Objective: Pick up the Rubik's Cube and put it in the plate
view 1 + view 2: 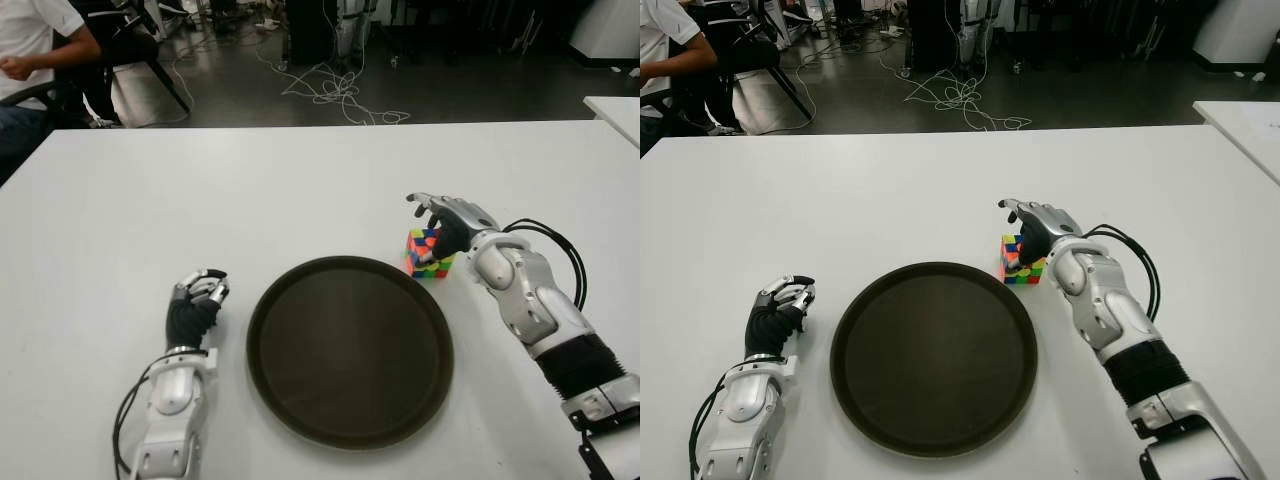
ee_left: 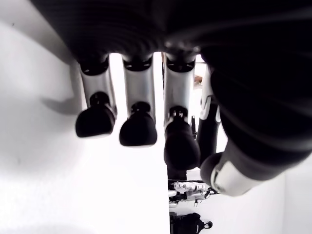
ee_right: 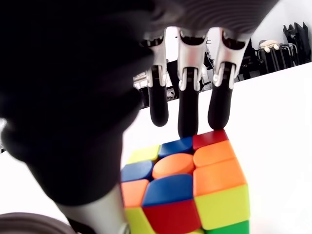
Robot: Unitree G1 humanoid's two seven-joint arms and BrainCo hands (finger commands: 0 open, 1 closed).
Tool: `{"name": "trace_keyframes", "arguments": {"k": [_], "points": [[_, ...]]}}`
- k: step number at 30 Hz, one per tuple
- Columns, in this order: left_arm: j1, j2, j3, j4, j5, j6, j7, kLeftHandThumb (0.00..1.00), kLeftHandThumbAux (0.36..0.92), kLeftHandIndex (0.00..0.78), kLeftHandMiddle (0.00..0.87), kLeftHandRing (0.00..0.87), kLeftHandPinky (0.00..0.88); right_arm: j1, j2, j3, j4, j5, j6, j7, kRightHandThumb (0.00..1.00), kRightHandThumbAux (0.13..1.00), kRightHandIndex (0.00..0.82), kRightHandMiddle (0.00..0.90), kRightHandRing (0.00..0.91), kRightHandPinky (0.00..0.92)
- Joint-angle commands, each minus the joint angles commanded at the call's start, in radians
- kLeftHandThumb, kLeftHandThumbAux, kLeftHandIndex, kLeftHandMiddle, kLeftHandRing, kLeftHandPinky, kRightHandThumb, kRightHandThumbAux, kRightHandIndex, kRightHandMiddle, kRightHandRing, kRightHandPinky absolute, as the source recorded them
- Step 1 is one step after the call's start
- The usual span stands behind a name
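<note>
The multicoloured Rubik's Cube (image 1: 428, 254) sat on the white table (image 1: 300, 190), directly under the right hand (image 1: 447, 222), not yet lifted. In the right wrist view the right hand's fingers (image 3: 188, 114) were extended and spread above the cube's far edge, w/ the thumb down beside a near corner; fingers apart, not clamped on the cube, & contact couldn't be confirmed. The round dark-brown plate (image 1: 350, 350) lay just inboard of the right hand, its rim just beside the cube, nothing in it. The left hand (image 1: 197, 300) showed on the plate's opposite side, near its rim, idle; in the left wrist view its fingers (image 2: 139, 129) were curled in w/ nothing held. Beyond the table's far edge, a seated person in a white shirt (image 1: 30, 50), partly out of view.
</note>
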Motion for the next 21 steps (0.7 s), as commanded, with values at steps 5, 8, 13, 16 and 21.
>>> {"name": "trace_keyframes", "arguments": {"k": [5,8,13,16,21], "points": [[0.002,-0.001,0.003,-0.001,-0.004,-0.001,0.000,0.709,0.704,0.444,0.804,0.820,0.812,0.000,-0.001,0.006,0.001,-0.005,0.002,-0.006,0.000,0.963,0.046,0.283,0.372,0.335],[0.001,0.001,0.002,-0.001,-0.004,0.002,-0.003,0.709,0.705,0.444,0.801,0.816,0.805,0.001,0.000,0.008,0.002,-0.006,0.003,-0.008,0.000,0.970,0.045,0.245,0.311,0.314],[0.001,0.003,0.000,-0.001,-0.001,0.002,-0.005,0.709,0.705,0.444,0.801,0.812,0.801,0.002,0.001,0.007,0.000,-0.003,0.009,-0.003,0.000,0.969,0.039,0.151,0.184,0.218],[0.001,0.003,0.000,0.001,0.001,0.001,-0.002,0.709,0.705,0.444,0.801,0.811,0.799,0.005,0.004,0.003,-0.005,0.002,0.012,-0.004,0.000,0.970,0.044,0.127,0.145,0.191],[0.001,0.000,0.001,0.001,0.003,0.000,0.004,0.710,0.705,0.444,0.804,0.816,0.808,0.006,-0.002,0.003,-0.004,0.002,-0.001,-0.008,0.000,0.966,0.065,0.156,0.172,0.208]]}}
